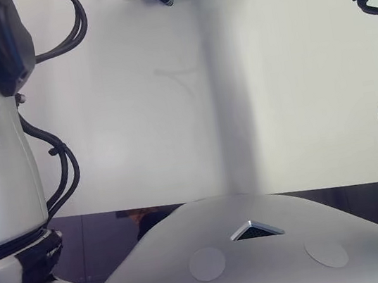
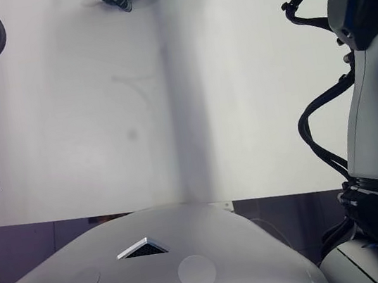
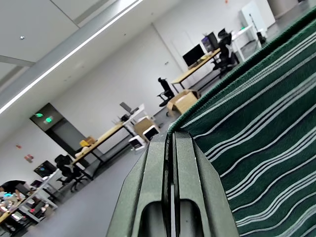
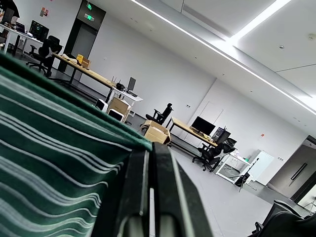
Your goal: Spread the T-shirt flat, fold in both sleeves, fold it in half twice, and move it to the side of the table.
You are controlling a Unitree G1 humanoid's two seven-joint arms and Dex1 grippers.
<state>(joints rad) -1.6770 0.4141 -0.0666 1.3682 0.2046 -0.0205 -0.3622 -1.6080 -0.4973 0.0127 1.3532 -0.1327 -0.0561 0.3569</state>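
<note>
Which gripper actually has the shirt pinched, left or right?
Both. The left gripper is shut on the T-shirt at its striped edge, and the right gripper likewise; nothing sets one apart.

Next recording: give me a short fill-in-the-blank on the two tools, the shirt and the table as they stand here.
1. The T-shirt is green with pale ____.
2. The left tool is ____ on the cloth's edge.
3. The right tool is also shut on the ____.
4. The table has a plain ____ top.
Missing words: stripes; shut; T-shirt; white.
</note>
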